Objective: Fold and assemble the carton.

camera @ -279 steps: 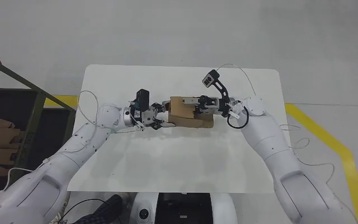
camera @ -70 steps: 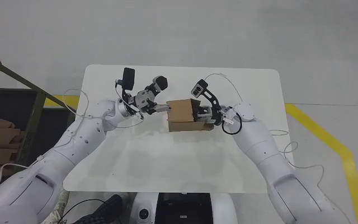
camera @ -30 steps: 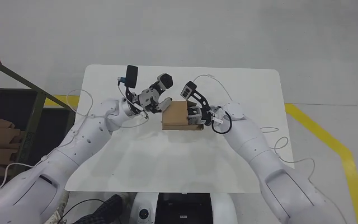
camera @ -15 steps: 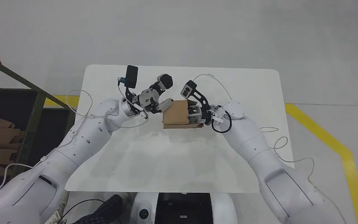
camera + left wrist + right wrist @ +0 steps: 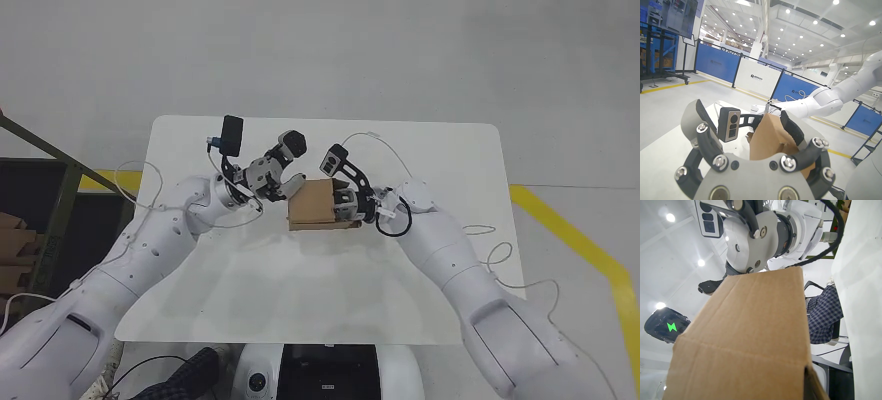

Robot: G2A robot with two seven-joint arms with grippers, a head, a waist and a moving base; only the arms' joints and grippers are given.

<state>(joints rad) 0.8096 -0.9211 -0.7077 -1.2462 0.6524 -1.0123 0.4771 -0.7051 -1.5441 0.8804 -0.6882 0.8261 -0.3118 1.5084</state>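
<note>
Carton (image 5: pixel 318 203), held up above the table (image 5: pixel 420 280), has one end beside the wide-spread fingers of the left gripper (image 5: pixel 295 165); the right gripper (image 5: pixel 347 205) clamps the opposite end.

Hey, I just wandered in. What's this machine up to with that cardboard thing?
A two-armed robot is putting together a brown cardboard box over a white table. The box is between the two arms and already has a box shape rather than lying flat. The left arm has its jaws wide open beside one end of the box. The right arm meets the box at the opposite end.
</note>
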